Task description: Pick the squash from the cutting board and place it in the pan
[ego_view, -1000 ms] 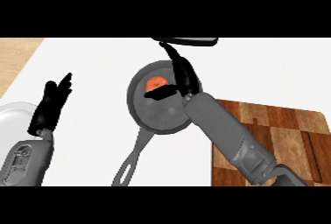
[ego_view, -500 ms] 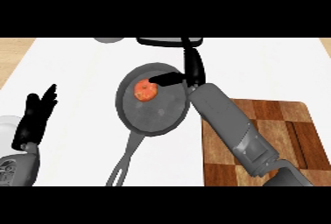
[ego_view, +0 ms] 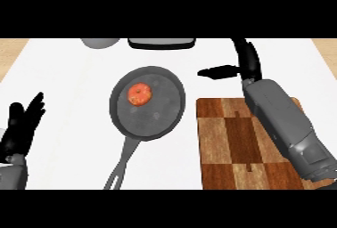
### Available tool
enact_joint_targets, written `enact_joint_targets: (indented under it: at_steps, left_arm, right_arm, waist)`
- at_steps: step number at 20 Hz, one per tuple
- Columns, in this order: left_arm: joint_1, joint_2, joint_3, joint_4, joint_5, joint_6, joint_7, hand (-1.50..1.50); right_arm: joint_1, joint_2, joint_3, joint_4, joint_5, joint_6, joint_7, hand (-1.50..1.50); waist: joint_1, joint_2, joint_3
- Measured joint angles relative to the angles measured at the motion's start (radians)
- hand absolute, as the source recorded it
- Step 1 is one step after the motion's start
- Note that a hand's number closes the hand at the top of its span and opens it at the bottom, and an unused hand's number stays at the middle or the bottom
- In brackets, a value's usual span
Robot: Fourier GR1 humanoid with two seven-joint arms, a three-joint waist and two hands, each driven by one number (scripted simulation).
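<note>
Lying in the pan [ego_view: 154,122], toward its far-left part, the squash [ego_view: 139,94] shows as a small orange-red lump on the dark grey base, and neither hand touches it. The pan sits near the middle of the white bench [ego_view: 66,71], its long handle running toward the near edge and slightly left. Just to the pan's right lies the wooden cutting board [ego_view: 223,151], reaching the bench's near edge, with the right forearm crossing over its right side. The right hand [ego_view: 250,67] hangs past the board's far edge, to the right of the pan and apart from it. It is spread wide, fingers straight and pointing away, thumb stuck out to the left, holding nothing. The left hand [ego_view: 23,127] rests open by the bench's left edge, fingers up. At the far edge sit a grey bowl [ego_view: 100,42] and a dark flat object [ego_view: 161,42], both partly cut off.
</note>
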Motion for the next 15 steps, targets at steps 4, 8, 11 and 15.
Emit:
enact_joint_targets:
  at_steps: [4, 8, 11, 15]
  left_arm:
    - [-0.005, 0.010, 0.010, 0.014, 0.000, -0.006, -0.003, 0.00]
    - [-0.018, -0.007, -0.002, -0.007, -0.009, 0.007, 0.031, 0.00]
    - [-0.022, -0.007, 0.002, 0.000, -0.006, 0.003, 0.024, 0.00]
    - [-0.005, -0.012, 0.002, -0.006, -0.010, 0.004, 0.011, 0.00]
  right_arm:
    - [0.077, -0.111, -0.032, -0.074, -0.015, 0.128, -0.001, -1.50]
    - [0.155, -0.206, -0.064, -0.144, -0.022, 0.236, -0.002, -1.50]
    - [0.209, -0.263, -0.093, -0.192, -0.021, 0.301, -0.004, -1.50]
    - [0.267, -0.347, -0.146, -0.208, -0.025, 0.400, -0.036, -1.50]
  waist:
    - [-0.006, -0.001, 0.000]
    - [-0.007, -0.001, 0.000]
    - [-0.006, -0.001, 0.000]
    - [-0.003, 0.000, 0.000]
